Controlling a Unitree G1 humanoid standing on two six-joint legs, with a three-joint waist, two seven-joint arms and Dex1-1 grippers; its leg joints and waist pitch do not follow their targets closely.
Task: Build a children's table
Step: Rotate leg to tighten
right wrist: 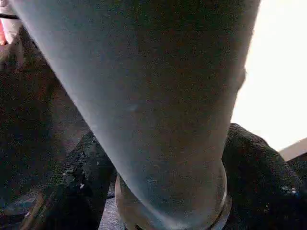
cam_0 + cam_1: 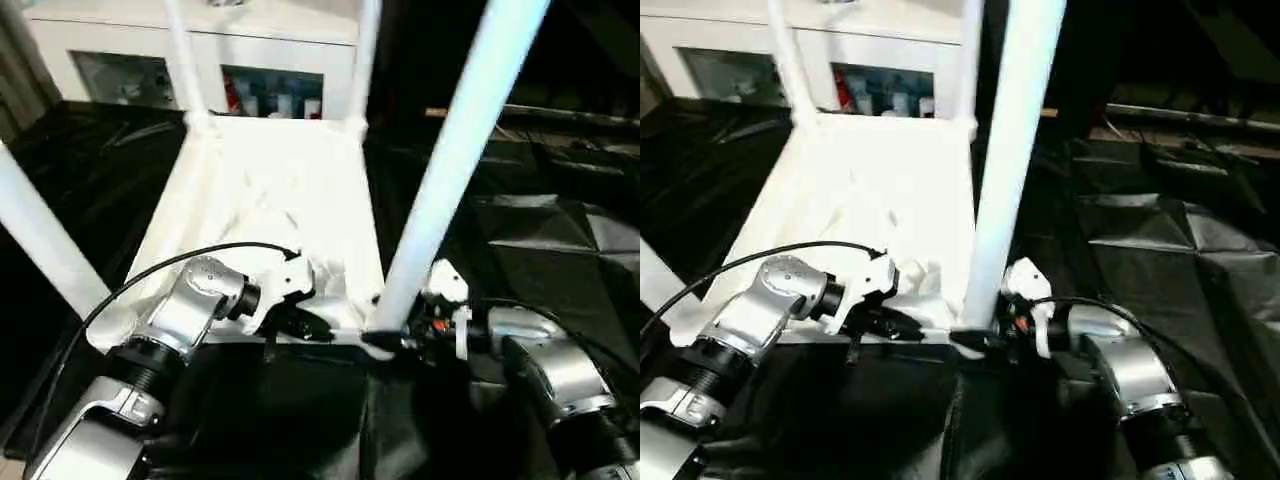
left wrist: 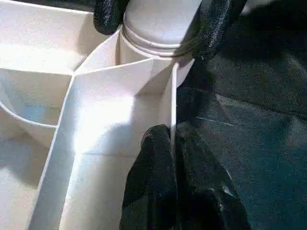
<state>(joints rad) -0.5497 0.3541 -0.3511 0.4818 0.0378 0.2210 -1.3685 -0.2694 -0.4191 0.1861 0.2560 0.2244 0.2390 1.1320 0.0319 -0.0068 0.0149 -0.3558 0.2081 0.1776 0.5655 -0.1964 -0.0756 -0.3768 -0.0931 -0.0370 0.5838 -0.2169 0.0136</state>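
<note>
The children's table lies upside down on a black cloth, its ribbed white underside [image 2: 280, 200] facing up. Four white legs stand in its corner sockets: two far ones [image 2: 185, 60] [image 2: 365, 60], a near left one [image 2: 40, 240] and a near right one [image 2: 450, 170]. My left gripper [image 3: 171, 132] is shut on the thin rim wall of the top at its near edge, close to the near right socket. My right gripper [image 2: 385, 340] is closed on the collared base of the near right leg [image 1: 158, 120], one black finger [image 3: 218, 24] on each side.
A white cabinet [image 2: 120, 40] with glass fronts stands behind the table. Crumpled black cloth [image 2: 560, 250] covers the floor all around. A black cable [image 2: 150, 270] arcs over my left forearm.
</note>
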